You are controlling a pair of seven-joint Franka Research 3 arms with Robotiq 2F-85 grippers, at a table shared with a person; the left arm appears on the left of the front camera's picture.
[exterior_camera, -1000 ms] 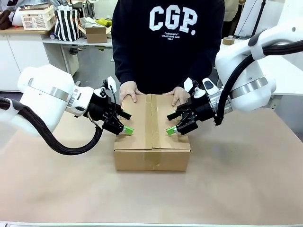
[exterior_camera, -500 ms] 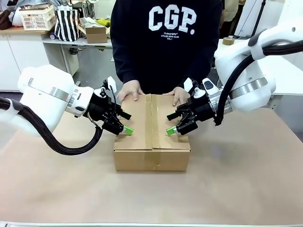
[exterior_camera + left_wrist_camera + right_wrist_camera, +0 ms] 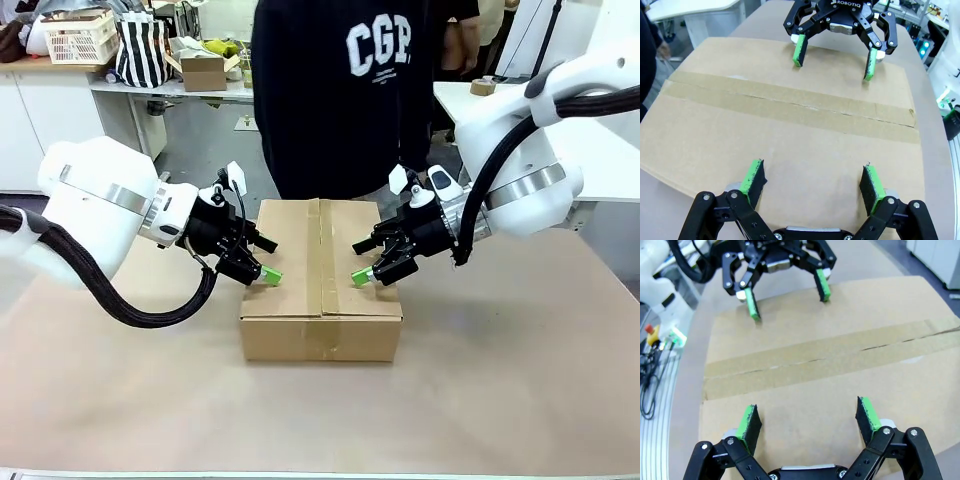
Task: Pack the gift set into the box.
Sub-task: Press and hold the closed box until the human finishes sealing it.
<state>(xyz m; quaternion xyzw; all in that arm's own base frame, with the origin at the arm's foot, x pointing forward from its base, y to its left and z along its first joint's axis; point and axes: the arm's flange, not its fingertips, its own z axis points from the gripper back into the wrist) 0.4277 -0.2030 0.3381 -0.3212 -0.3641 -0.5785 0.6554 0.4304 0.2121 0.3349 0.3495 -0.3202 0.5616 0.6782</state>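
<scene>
The box (image 3: 320, 300) stands shut in the middle of the table, its top flaps joined by a strip of brown tape (image 3: 790, 102). The gift set is hidden. My left gripper (image 3: 267, 259) is open, its green pads resting at the left part of the box top (image 3: 805, 150). Opposite it my right gripper (image 3: 362, 261) is open over the right part of the top (image 3: 805, 385). The left wrist view has my left gripper (image 3: 812, 180) near and my right gripper (image 3: 834, 50) beyond the tape. In the right wrist view my right gripper (image 3: 807, 420) faces my left gripper (image 3: 787, 290).
A person in a dark sweatshirt (image 3: 340, 90) stands just behind the box, hands off it. A counter at the back left holds a white basket (image 3: 78, 35), a striped bag (image 3: 140, 50) and a small cardboard box (image 3: 203, 70). Brown table surface (image 3: 500, 380) lies bare around the box.
The person's hands have lifted off the far edge of the box and the body has shifted to the right. Both arms and the box have stayed still.
</scene>
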